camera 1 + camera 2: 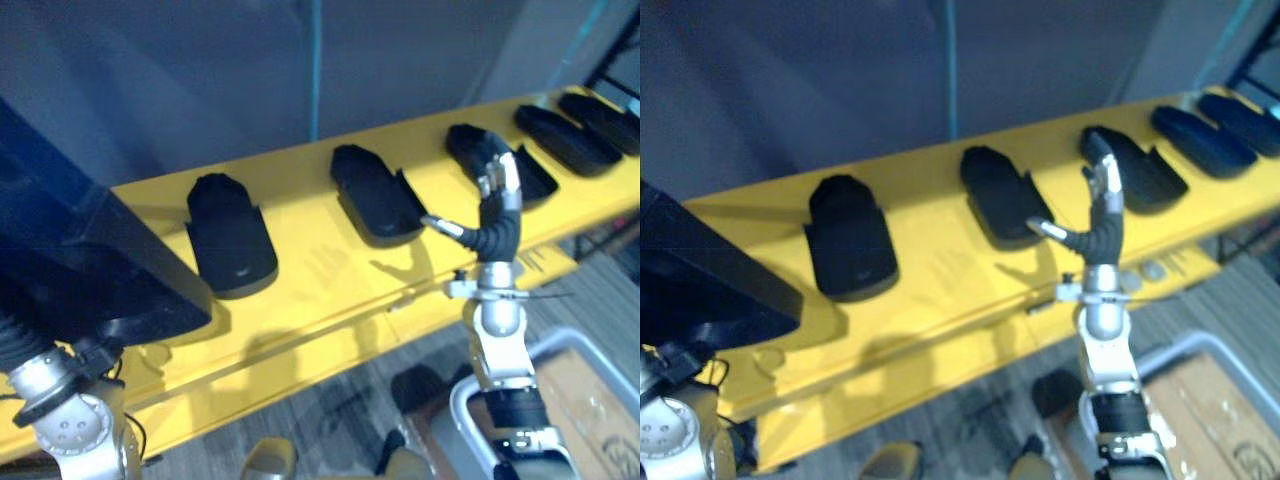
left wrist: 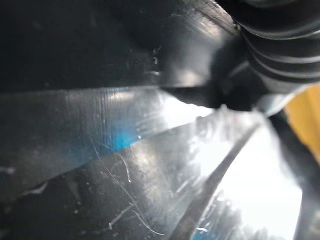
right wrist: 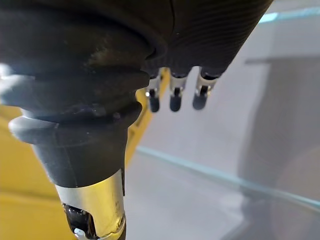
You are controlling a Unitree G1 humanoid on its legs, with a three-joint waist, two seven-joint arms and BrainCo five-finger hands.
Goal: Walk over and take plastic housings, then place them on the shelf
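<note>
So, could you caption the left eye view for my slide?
Open right robot hand above a yellow shelf bearing a row of black housings.

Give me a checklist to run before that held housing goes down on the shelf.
1. Grip of left hand on held housing: cannot tell.
2. Bare yellow shelf beside the leftmost placed housing: ok.
3. Right hand empty, fingers straight: ok.
4. Right hand clear of the third housing: ok.
5. Placed housings lying apart in a row: ok.
</note>
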